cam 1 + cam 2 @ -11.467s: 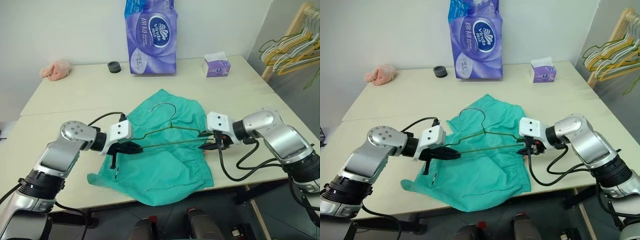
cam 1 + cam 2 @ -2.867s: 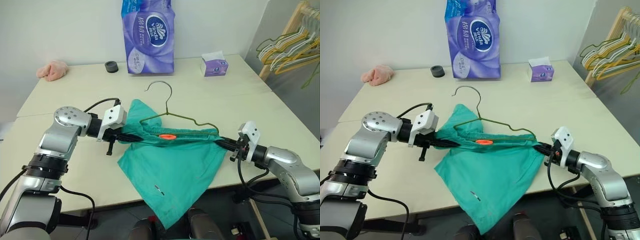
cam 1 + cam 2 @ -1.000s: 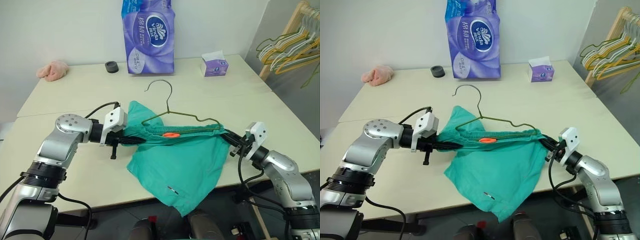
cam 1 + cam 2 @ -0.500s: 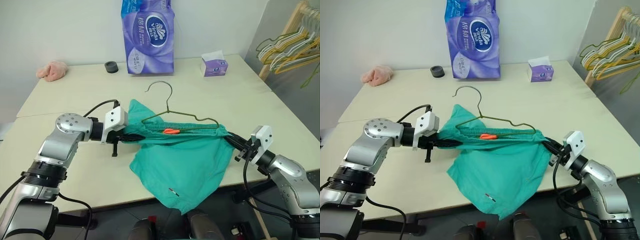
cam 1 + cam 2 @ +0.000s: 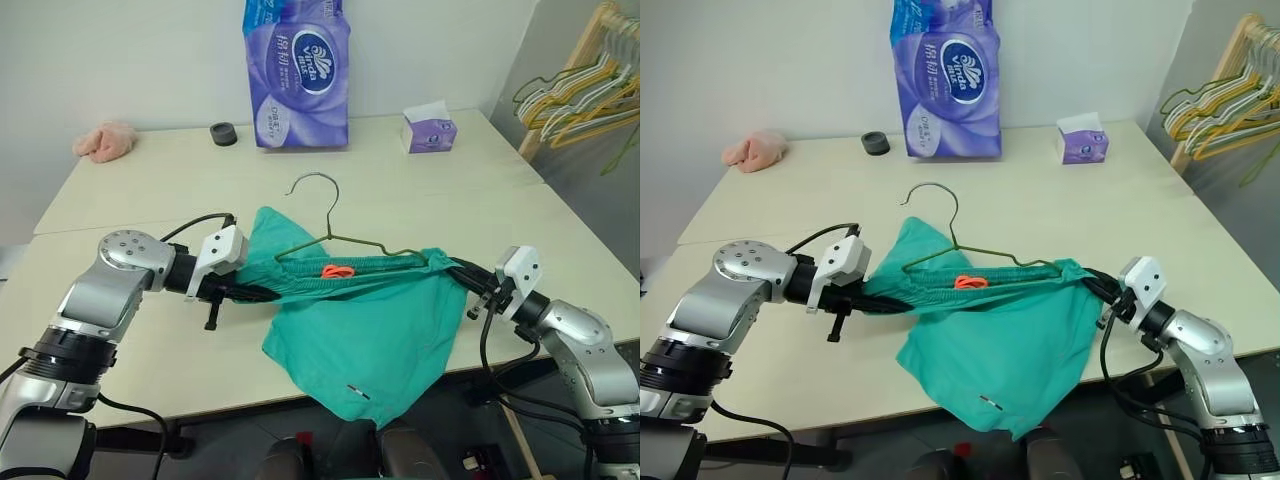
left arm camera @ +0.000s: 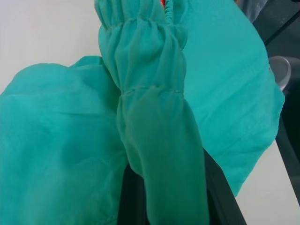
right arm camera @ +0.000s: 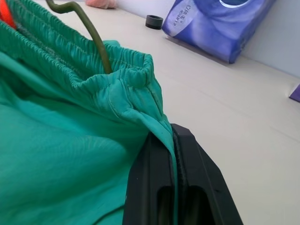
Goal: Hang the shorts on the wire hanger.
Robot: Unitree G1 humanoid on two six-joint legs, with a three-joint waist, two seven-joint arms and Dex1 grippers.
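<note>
Stretching the shorts [image 5: 370, 320] by the waistband between my left gripper [image 5: 262, 292] and right gripper [image 5: 462, 275], both clamped on fabric, long axis level, wire hanger [image 5: 335, 240] threaded through, equally near.

Both arms spread wide, each end effector clamped on cloth.

The left end effector [image 5: 262, 292] points inward toward the right, fingers closed on the shorts' [image 5: 370, 330] waistband; the right end effector [image 5: 466, 279] points inward toward the left, fingers [image 7: 159, 180] pinched on the opposite waistband end, forearm bent low.
</note>
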